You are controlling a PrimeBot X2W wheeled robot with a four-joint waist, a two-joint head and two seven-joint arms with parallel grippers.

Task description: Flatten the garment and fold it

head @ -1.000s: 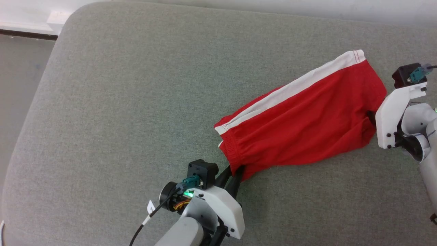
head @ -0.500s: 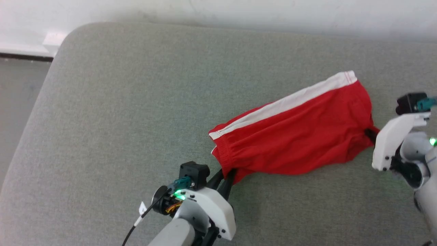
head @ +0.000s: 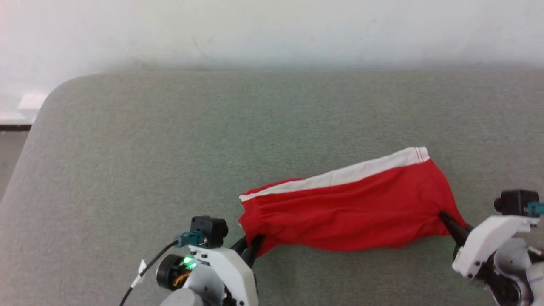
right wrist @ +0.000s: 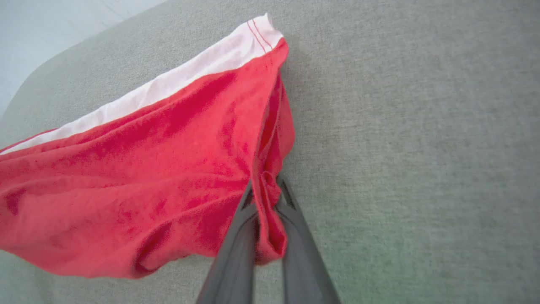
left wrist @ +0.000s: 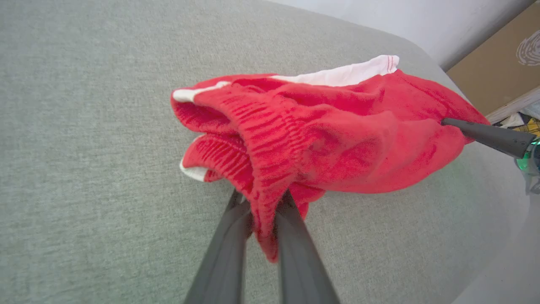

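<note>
Our left pincer is clamped on the gathered waistband of the shorts, and our right pincer is pinched shut on a fold of red cloth at the leg end. Between them the shorts run from 9 o'clock to 3 o'clock across the near part of the grey table, white stripe along the 12 o'clock edge, the cloth bunched and sagging rather than spread. We judge the task early: both ends are gripped, yet the flattening is not done and no fold is made; laying it smooth and folding are both left.
</note>
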